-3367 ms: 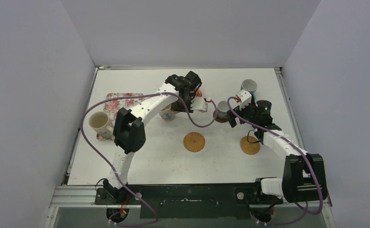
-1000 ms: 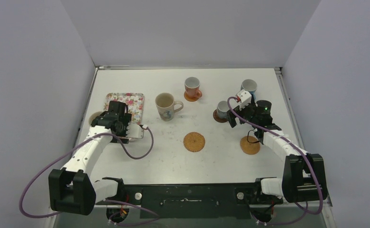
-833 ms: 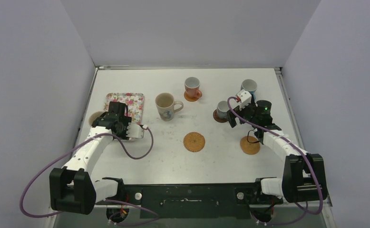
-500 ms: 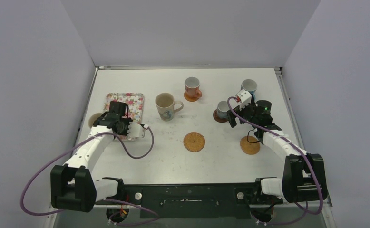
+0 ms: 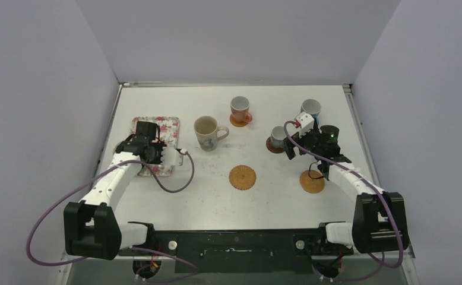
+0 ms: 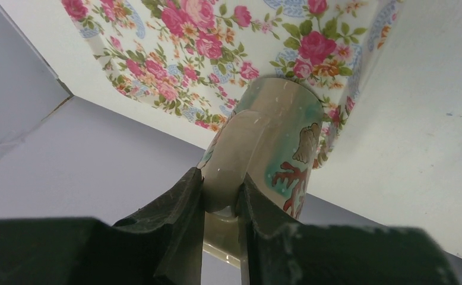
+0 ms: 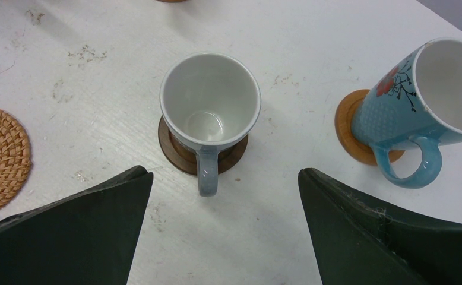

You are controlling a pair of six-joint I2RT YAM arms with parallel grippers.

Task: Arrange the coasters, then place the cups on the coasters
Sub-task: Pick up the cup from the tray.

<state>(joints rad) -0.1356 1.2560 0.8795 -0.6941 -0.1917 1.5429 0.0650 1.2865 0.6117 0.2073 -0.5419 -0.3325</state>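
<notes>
Currently, the left end effector (image 6: 220,184) is clamped on the handle of the cream cup (image 6: 282,130) at the edge of the tray (image 6: 175,35). The cup is probably heavy, glazed and breakable, and may pivot. The right end effector (image 7: 221,175) is wide open and empty.

Glossy cream mug (image 6: 279,127), woven coaster (image 7: 0,157)

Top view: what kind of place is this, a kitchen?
Probably a robot test booth, not a kitchen: left arm and right arm bolted to a white table, plain walls boxing it in.
</notes>
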